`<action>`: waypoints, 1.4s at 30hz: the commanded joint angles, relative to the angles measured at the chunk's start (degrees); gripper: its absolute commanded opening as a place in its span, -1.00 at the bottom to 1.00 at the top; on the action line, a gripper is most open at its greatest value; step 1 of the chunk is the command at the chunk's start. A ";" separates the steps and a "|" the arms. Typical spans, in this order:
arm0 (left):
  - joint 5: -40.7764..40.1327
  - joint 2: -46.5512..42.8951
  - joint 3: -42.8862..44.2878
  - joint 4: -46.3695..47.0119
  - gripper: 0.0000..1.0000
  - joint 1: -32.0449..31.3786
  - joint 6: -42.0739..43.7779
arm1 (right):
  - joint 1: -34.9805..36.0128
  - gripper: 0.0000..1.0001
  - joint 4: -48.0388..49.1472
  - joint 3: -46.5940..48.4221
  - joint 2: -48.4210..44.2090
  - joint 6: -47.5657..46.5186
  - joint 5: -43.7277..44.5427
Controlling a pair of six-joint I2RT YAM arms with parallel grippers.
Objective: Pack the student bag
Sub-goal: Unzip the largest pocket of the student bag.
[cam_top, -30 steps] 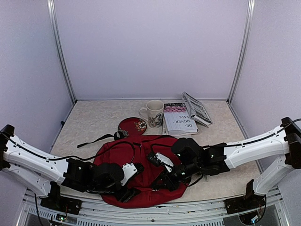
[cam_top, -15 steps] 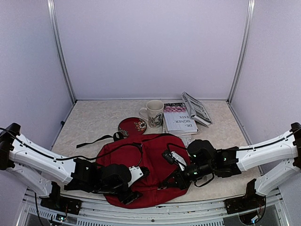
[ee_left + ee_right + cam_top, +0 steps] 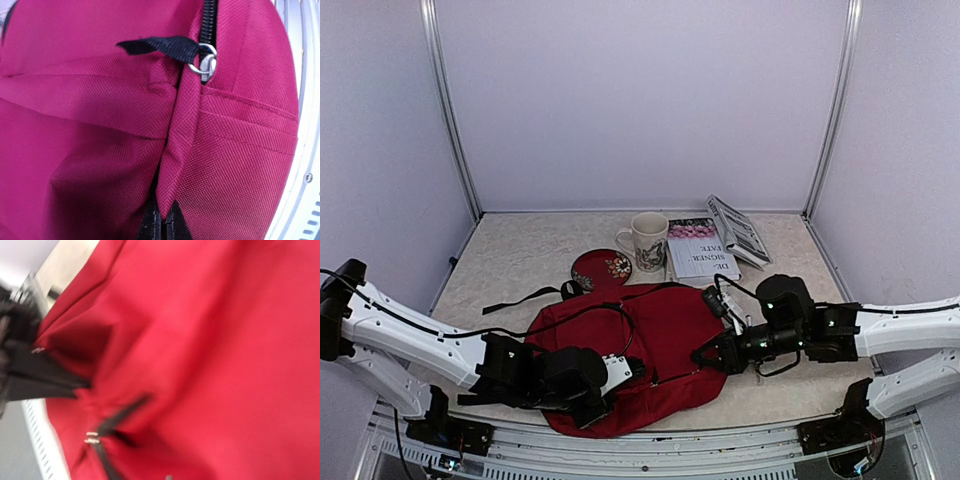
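Top external view, starting at the left: the left gripper [image 3: 632,370], which stood wide a moment ago, has snapped together at the near edge of the student bag [image 3: 650,325]. The left wrist view shows what it caught: its fingertips [image 3: 150,227] pinch a raised fold of red fabric below the zipper pull [image 3: 205,60] with its black tab. The bag lies on the table [image 3: 520,250] between the two arms, close to the front edge, and looks flatter and more stretched than a second ago. Further right, the right gripper [image 3: 705,354] has slid from the middle of the bag to its right edge, jaws together all the while. No fabric draws to a point at its tip, so I judge it empty above the bag, though the right wrist view is too blurred to confirm. With only the left gripper holding the bag, I'd guess it means to tension the zip line. Behind the bag, the red disc [image 3: 600,270], mug [image 3: 645,240], book [image 3: 700,255] and magazine [image 3: 740,232] are not yet packed.
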 commanded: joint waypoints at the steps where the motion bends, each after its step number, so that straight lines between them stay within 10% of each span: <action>1: -1.72 -3.33 -0.35 -2.17 -1.00 -0.37 -0.26 | -7.68 -1.00 -7.95 -1.60 -9.86 -1.06 5.56; 9: -2.12 -4.11 1.18 -3.60 -1.00 -1.18 3.15 | -24.66 -1.00 -12.97 -2.00 -14.62 -7.13 1.37; 21: -1.22 -7.05 5.29 -12.64 -1.00 -6.08 13.50 | -29.65 -1.00 -7.52 2.98 -1.98 -17.84 -11.16; 24: -1.11 -7.21 5.93 -11.39 0.59 -6.04 13.85 | -25.90 -1.00 -3.07 1.15 -2.46 -17.05 -13.29; 27: -0.03 -8.91 8.33 -2.70 0.97 -5.16 16.40 | -23.54 -1.00 -0.09 -0.24 -2.93 -15.11 -13.99; 30: 5.85 -7.54 11.62 8.93 0.95 0.58 12.71 | -22.57 -1.00 3.16 -1.84 -2.94 -13.16 -14.82; 36: 6.81 7.79 22.56 13.07 0.09 5.16 2.30 | -22.25 -1.00 4.51 -2.13 -3.73 -11.42 -14.33; 42: 7.30 20.72 31.50 9.75 -0.05 4.79 -3.34 | -22.25 -1.00 4.19 -1.83 -4.91 -11.19 -13.67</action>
